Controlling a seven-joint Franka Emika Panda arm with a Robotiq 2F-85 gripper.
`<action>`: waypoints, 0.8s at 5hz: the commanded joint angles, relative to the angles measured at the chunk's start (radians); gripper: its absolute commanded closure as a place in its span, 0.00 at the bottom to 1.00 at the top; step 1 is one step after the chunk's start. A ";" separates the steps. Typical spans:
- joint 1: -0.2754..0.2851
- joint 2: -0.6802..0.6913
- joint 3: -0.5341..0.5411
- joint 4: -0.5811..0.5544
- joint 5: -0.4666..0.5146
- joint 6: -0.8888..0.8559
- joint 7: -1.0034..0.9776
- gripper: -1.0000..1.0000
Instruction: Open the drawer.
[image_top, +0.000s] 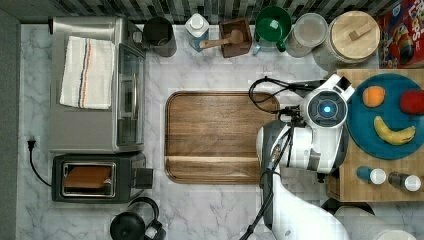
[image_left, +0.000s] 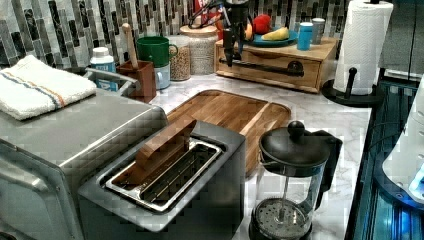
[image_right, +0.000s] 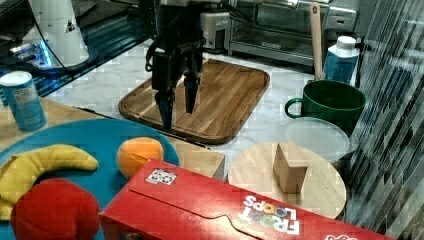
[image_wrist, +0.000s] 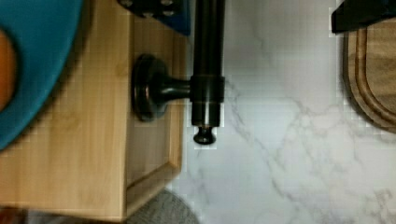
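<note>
Pincer (image_right: 176, 107) fingers spread, hanging above the light-wood drawer (image_left: 272, 67) with its long black bar handle (image_wrist: 205, 70).

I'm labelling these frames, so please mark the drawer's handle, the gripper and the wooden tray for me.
drawer handle (image_wrist: 206, 70): wrist view, on the black bar near its end.
gripper (image_right: 178, 107): right view, midway between its two fingertips.
wooden tray (image_top: 215, 135): top view, on its bare brown middle.
</note>
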 joint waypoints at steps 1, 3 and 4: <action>-0.011 0.005 -0.040 -0.048 -0.111 0.070 0.048 0.00; 0.005 0.054 -0.022 -0.023 -0.053 0.060 0.046 0.00; 0.001 0.054 0.016 0.004 0.021 -0.041 -0.033 0.00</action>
